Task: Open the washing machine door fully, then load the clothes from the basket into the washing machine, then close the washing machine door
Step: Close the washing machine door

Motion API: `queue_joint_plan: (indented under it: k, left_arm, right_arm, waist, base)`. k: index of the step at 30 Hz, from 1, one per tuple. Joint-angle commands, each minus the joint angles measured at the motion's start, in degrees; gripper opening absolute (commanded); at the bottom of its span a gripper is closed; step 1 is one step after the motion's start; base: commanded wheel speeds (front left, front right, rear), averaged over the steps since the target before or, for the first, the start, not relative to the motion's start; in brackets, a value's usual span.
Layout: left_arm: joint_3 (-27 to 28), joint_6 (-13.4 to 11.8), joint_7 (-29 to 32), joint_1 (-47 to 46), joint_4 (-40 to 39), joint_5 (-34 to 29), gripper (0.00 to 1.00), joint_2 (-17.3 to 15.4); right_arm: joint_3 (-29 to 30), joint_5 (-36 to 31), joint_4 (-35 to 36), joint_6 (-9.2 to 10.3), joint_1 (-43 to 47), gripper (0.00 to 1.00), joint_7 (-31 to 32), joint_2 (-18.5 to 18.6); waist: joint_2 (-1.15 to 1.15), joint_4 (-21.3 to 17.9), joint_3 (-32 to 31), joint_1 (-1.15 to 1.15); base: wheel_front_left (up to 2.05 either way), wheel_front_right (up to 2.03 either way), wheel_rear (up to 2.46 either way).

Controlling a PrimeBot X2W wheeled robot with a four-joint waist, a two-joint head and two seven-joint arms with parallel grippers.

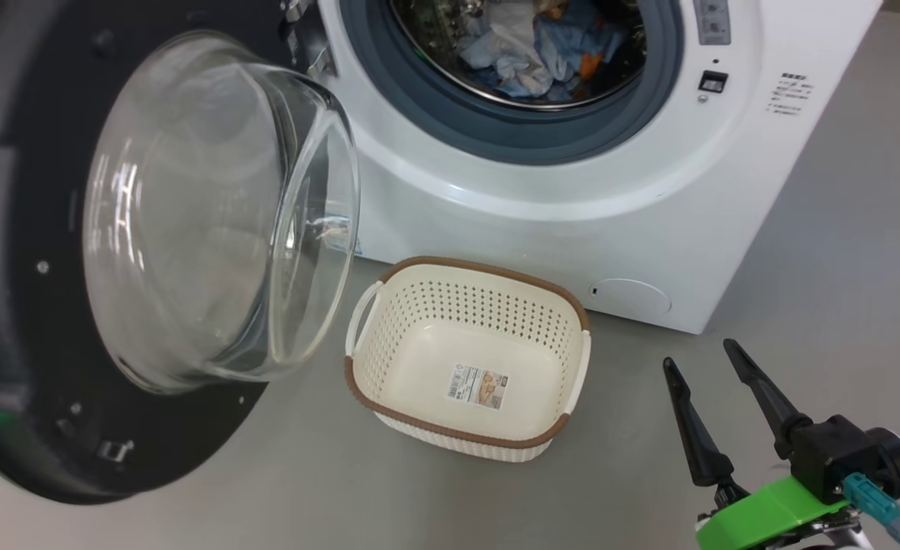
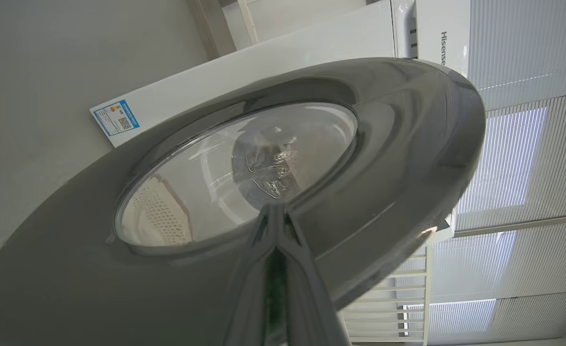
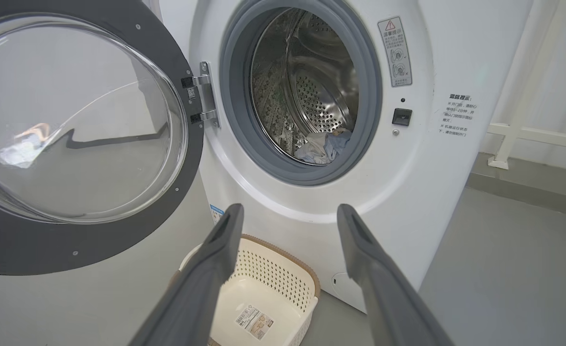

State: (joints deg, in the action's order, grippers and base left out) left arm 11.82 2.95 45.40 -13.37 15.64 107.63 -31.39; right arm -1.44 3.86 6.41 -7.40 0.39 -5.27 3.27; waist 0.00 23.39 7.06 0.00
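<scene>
Done: clothes point(image 1: 542, 46) in drum point(image 3: 321, 96); basket point(image 1: 480, 267) empty.
Remaining: closing washing machine door point(image 1: 7, 229), open at 9 o'clock.
Left hand point(image 2: 276, 216): closed, against door.
Right hand point(image 1: 698, 353): open, empty.

The washing machine door point(image 2: 206, 182) glossy black around clear glass — basket point(image 1: 419, 321) matt plastic, drum point(image 3: 321, 96) shiny steel.

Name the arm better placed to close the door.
Left, probably: the left gripper, shut, is at the outer face of the washing machine door. The right gripper stands open beside the basket, far from that door.
</scene>
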Motion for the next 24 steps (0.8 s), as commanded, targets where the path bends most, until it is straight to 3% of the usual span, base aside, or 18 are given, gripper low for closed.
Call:
queue_joint_plan:
  k: [1,12,24]
  left_arm:
    - [1.6,-0.4,1.2,-0.3,-2.5,0.7,0.0,-2.2]
    - [-1.0,-1.6,2.8,2.3,-8.7,0.6,0.0,0.1]
    - [-4.6,-2.7,3.7,2.5,-12.6,-0.2,0.0,3.0]
  right_arm:
    - [-1.6,0.6,1.3,-0.09,0.4,1.0,-0.7,-0.2]
    - [-2.0,1.7,1.5,-0.09,1.3,1.0,-1.2,-0.4]
    - [-2.0,3.0,1.5,-0.09,2.1,1.0,-1.8,-0.4]
  waist:
    - [0.0,-1.0,-0.9,0.0]
    - [0.0,-5.2,-3.0,0.0]
    - [0.0,-12.3,-4.2,0.0]
  base:
    - [0.0,0.0,0.0]
    - [0.0,0.0,0.0]
    - [0.0,0.0,0.0]
